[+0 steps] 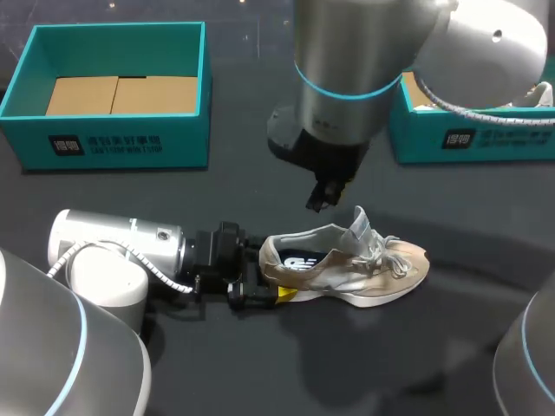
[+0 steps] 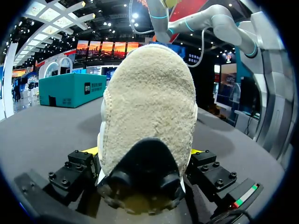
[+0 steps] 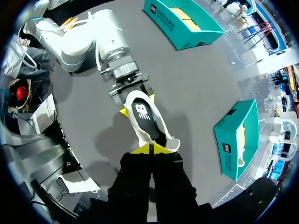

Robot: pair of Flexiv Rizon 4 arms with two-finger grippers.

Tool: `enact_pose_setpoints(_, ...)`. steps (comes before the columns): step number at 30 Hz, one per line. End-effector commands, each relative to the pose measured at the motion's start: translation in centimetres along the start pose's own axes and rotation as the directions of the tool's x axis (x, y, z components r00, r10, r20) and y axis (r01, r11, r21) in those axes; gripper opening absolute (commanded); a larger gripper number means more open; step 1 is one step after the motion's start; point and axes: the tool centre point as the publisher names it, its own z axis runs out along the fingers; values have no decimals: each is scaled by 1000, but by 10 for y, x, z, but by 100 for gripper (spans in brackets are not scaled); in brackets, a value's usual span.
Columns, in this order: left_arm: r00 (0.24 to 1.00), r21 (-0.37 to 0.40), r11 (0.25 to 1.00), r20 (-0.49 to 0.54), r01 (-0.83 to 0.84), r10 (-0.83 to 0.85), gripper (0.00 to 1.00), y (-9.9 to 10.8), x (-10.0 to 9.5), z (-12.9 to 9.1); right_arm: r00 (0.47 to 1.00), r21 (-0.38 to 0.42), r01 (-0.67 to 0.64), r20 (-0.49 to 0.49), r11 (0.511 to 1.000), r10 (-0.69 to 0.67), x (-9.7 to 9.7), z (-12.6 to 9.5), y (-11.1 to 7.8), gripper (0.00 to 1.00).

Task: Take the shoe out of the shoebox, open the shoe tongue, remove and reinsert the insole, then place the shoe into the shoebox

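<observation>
While the beige shoe (image 1: 347, 269) stands on its sole on the dark table (image 1: 390, 364), outside both boxes, the left gripper (image 1: 262, 279) clamps its heel from two sides, with a yellow tip against each flank. The toe points to the robot's right. The tongue (image 1: 361, 222) stands raised, and the dark insole (image 3: 141, 111) lies inside the shoe. The right gripper (image 1: 323, 198) hangs above the opening, apart from the tongue, its fingers pressed together with nothing between them. The left shoebox (image 1: 113, 139) sits open at the far left, with cardboard on its floor. The right shoebox (image 1: 468, 139) is partly hidden by the right arm.
</observation>
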Motion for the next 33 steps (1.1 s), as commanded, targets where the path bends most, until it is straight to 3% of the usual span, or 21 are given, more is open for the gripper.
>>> enact_pose_setpoints(1,1000,-1,1000,0,-1,1,0,2,2,-1,992,-80,110,-53,991,-114,8,24,-4,0)
enact_pose_setpoints(3,1000,-1,1000,0,-1,1,0,2,2,-1,979,-49,173,-100,984,-178,11,26,-7,0)
enact_pose_setpoints(16,1000,-1,1000,0,-1,1,0,2,2,-1,979,-49,173,-100,984,-178,11,26,-7,0)
enact_pose_setpoints(18,1000,-1,1000,0,-1,1,0,2,2,-1,971,-79,227,-62,971,-232,17,35,6,0)
enact_pose_setpoints(20,1000,-1,1000,0,-1,1,0,2,2,-1,959,-58,277,-43,959,-279,22,44,16,0)
enact_pose_setpoints(23,1000,-1,1000,0,-1,1,0,2,2,-1,955,-75,285,-61,956,-290,25,54,24,0)
enact_pose_setpoints(33,1000,-1,1000,0,-1,1,0,2,2,-1,966,-93,242,-71,966,-249,25,58,25,0)
